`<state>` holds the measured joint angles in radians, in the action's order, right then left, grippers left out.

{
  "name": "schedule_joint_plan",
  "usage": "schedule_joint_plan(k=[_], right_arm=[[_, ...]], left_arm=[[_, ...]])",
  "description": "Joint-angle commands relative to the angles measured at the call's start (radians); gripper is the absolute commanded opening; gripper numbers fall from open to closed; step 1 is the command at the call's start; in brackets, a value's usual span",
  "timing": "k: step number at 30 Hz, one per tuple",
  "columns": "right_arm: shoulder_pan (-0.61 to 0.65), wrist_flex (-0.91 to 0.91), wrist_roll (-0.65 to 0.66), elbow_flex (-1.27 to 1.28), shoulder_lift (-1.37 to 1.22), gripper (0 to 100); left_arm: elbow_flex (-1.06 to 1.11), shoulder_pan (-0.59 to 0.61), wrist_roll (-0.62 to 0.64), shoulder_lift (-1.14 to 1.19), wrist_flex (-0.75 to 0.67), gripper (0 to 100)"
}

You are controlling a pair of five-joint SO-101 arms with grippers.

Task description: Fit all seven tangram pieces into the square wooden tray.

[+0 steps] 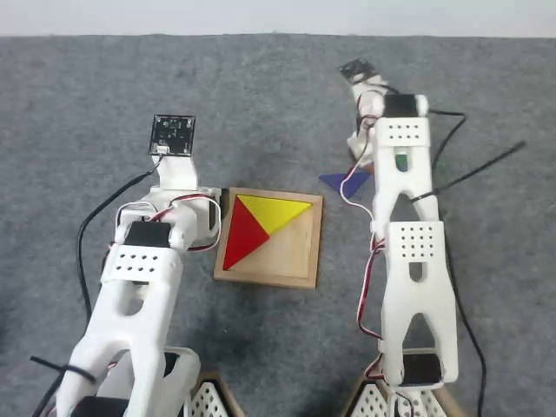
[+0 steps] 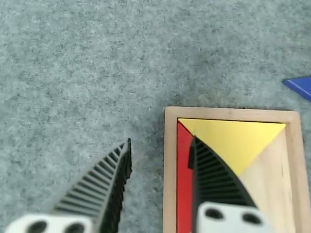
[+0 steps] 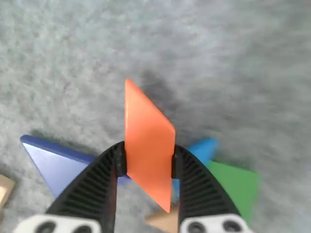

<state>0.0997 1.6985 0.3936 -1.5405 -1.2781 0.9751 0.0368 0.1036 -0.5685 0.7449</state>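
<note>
The square wooden tray (image 1: 308, 248) lies at the table's middle and holds a yellow triangle (image 1: 274, 211) and a red triangle (image 1: 242, 240). My left gripper (image 2: 160, 145) is open, straddling the tray's left rim (image 2: 170, 160), one finger over the red triangle (image 2: 183, 179) beside the yellow triangle (image 2: 233, 138). My right gripper (image 3: 146, 158) is shut on an orange parallelogram (image 3: 148, 155), held flat above the carpet. Under it lie a dark blue triangle (image 3: 53, 162), a light blue piece (image 3: 204, 147), a green piece (image 3: 235, 184) and a tan piece (image 3: 163, 219). The dark blue triangle (image 1: 341, 181) pokes out beside the right arm.
Grey carpet covers the table. The left arm's body (image 1: 143, 261) stands just left of the tray, the right arm (image 1: 408, 226) just right of it. Loose cables (image 1: 473, 174) trail on the right. A corner of the dark blue piece (image 2: 300, 86) lies beyond the tray.
</note>
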Motion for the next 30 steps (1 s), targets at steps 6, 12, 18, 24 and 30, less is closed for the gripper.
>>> schedule_joint_plan(k=[6,12,18,24,30], right_arm=[[-0.033,0.101,-0.074,-0.015,0.226,0.9],[-0.071,0.104,-0.129,0.250,0.499,0.9],[-0.102,0.096,-0.124,0.862,0.892,0.9],[-0.213,-0.005,-0.035,1.432,1.194,0.9],[-0.397,-0.392,-0.020,1.903,1.270,0.9]], left_arm=[[0.050,-0.006,-0.008,-0.038,-0.120,19],[0.053,-0.006,-0.008,-0.038,-0.123,19],[0.053,-0.006,-0.008,-0.038,-0.124,19],[0.050,-0.006,-0.008,-0.038,-0.123,19],[0.051,-0.006,-0.008,-0.038,-0.123,19]])
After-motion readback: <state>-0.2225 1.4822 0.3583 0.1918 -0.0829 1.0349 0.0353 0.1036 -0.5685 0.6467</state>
